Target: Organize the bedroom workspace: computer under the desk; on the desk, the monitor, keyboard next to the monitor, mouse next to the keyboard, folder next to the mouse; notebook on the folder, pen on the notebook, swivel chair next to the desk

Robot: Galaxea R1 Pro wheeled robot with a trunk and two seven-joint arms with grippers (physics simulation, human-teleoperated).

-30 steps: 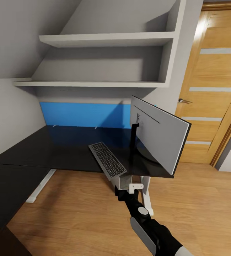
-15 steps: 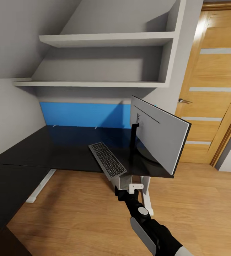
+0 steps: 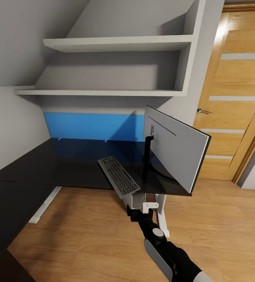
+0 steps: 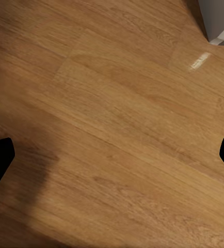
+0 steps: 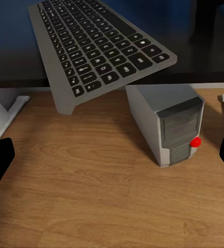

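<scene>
Pointing the left claw (image 4: 112, 160) down at bare wood floor (image 4: 117, 103), fingertips spread wide, gripping nothing, with the computer's corner at the upper right of its view.

Reaching the right claw (image 5: 112, 157) low toward the front edge of the desk (image 3: 64, 160), likewise wide open and empty.

Finding the keyboard (image 5: 99, 46) ahead of and above this claw, lying on the desk with its near end jutting out past the edge. Running its long axis away from the claw and slanting off to the claw's left.

Seeing the computer (image 5: 169, 124) just ahead of the claw and a little to its right, standing on the floor under the desk, red light facing the claw.

Noting the monitor (image 3: 178, 147) above and beyond the claw to its right, standing on the desk close beside the keyboard.

Judging the right arm much the nearer one for sliding the keyboard fully onto the desk.

Reading no brand or label anywhere; key legends showing too small to make out.
</scene>
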